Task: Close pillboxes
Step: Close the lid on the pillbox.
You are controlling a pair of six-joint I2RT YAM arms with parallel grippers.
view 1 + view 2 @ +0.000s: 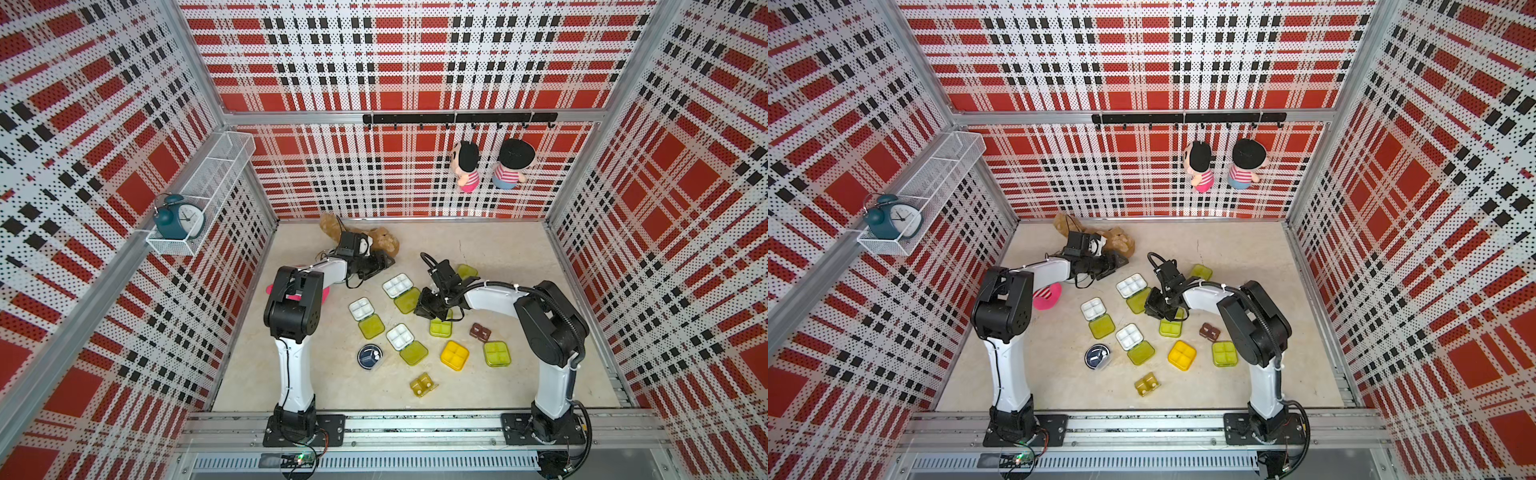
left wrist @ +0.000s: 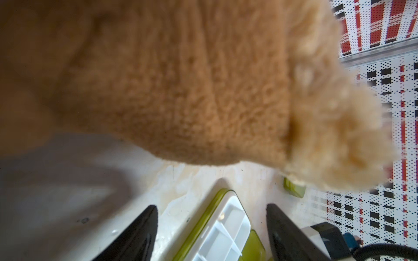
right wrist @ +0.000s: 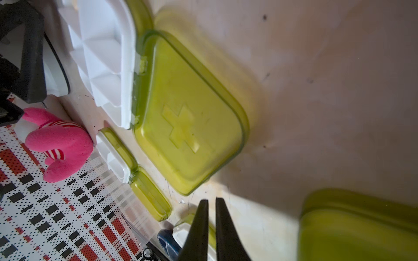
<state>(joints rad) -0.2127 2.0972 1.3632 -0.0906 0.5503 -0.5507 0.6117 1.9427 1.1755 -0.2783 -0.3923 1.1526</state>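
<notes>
Plaid perforated walls [image 1: 399, 62] box in three sides, and a pale, stained surface [image 1: 519, 249] floors the cell in both top views. Take the yellow pillbox [image 1: 454, 355] as the mark. Just to its right sits a shut lime pillbox [image 1: 496, 353], with the brown pillbox [image 1: 480, 332] just behind the pair. To its left the near open pillbox [image 1: 400, 336] shows its white tray, then comes the navy pillbox [image 1: 370, 356]. The amber pillbox [image 1: 423, 384] lies toward the front rail [image 1: 415, 424]. Farther back-left are the middle open pillbox [image 1: 360, 308] and the far open pillbox [image 1: 397, 285]. The right gripper [image 1: 419, 309] hangs beside that last one's lid. The left gripper [image 1: 386, 262] is farther back still, against a brown plush bear [image 1: 384, 241]. Back-right of the mark the surface runs bare to the wall edges (the widest free stretch), and a bare strip follows the front rail.

Left wrist view: blurred bear fur fills most of the frame. The left gripper's fingers [image 2: 144, 226] stand wide apart and hold nothing, and the far open pillbox's tray shows beyond them.

Right wrist view: the right gripper's fingers [image 3: 201, 217] are nearly together and empty. They hang over bare surface just off the corner of the cross-embossed lid [image 3: 190, 117]. A pink plush [image 3: 56, 144] lies by the wall.
</notes>
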